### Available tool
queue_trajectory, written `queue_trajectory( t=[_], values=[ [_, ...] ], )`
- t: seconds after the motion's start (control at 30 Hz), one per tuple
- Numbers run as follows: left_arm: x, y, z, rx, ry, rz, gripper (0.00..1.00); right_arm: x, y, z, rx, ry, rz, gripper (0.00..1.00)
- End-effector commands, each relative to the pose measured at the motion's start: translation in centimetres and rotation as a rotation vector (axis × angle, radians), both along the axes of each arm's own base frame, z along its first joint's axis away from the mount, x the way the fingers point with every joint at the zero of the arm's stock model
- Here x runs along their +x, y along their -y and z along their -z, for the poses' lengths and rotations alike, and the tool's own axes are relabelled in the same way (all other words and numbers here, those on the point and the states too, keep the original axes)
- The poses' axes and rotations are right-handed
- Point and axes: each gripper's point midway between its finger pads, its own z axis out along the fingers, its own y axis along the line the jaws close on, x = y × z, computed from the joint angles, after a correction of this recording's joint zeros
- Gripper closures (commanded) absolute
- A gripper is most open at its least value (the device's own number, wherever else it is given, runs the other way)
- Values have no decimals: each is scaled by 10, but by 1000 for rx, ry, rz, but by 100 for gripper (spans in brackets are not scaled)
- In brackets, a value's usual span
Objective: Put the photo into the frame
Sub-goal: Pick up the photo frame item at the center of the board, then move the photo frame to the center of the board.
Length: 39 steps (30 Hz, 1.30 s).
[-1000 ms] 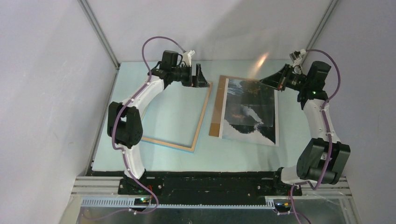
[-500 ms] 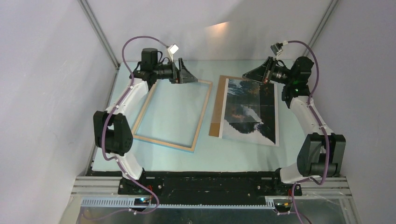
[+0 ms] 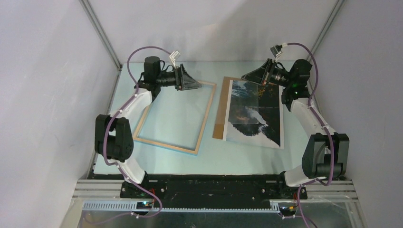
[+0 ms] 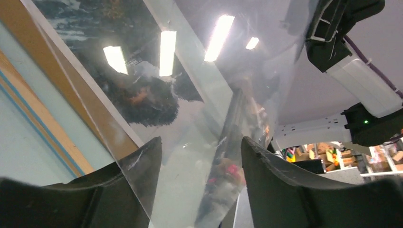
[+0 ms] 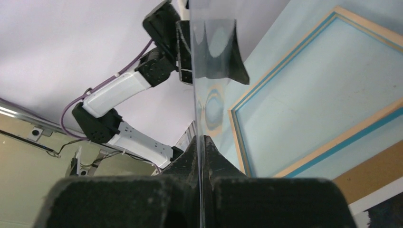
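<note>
White shells, black joints and a purple cable (image 3: pixel 142 49) on each arm (image 3: pixel 138 100); left pincer (image 3: pixel 196 86) and right pincer (image 3: pixel 246 76) are black.

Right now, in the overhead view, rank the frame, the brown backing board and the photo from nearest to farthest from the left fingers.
1. frame, its far edge right beside the left fingers.
2. brown backing board, a strip right of the frame.
3. photo, farthest right, lying on the board.

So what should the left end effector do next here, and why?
Probably close on the clear sheet: its edge sits between the parted fingers of the left end effector, while the right end effector pinches the opposite edge.
</note>
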Motion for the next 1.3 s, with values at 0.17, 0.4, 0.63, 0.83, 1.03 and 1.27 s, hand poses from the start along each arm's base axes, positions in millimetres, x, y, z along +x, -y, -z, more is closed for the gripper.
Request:
queue_trajectory(
  t=[0.17, 0.4, 0.63, 0.83, 1.03, 1.27],
  values=[
    [-28, -8, -57, -58, 154, 21, 45, 3, -3, 31, -67, 6, 43, 100],
    [-34, -11, -57, -56, 157, 13, 66, 4, -5, 41, -95, 9, 58, 100],
    [-34, -15, -50, -41, 163, -20, 96, 4, -9, 54, -117, 1, 66, 100],
    [-23, -38, -25, 90, 132, -128, 100, -1, -14, 69, -150, -7, 74, 95],
    [-26, -77, 4, 229, 68, -204, 100, -3, -20, 89, -219, -19, 93, 35],
    [-65, -117, 14, 479, 122, -192, 100, 7, -27, 119, -342, -31, 180, 22]
  ],
)
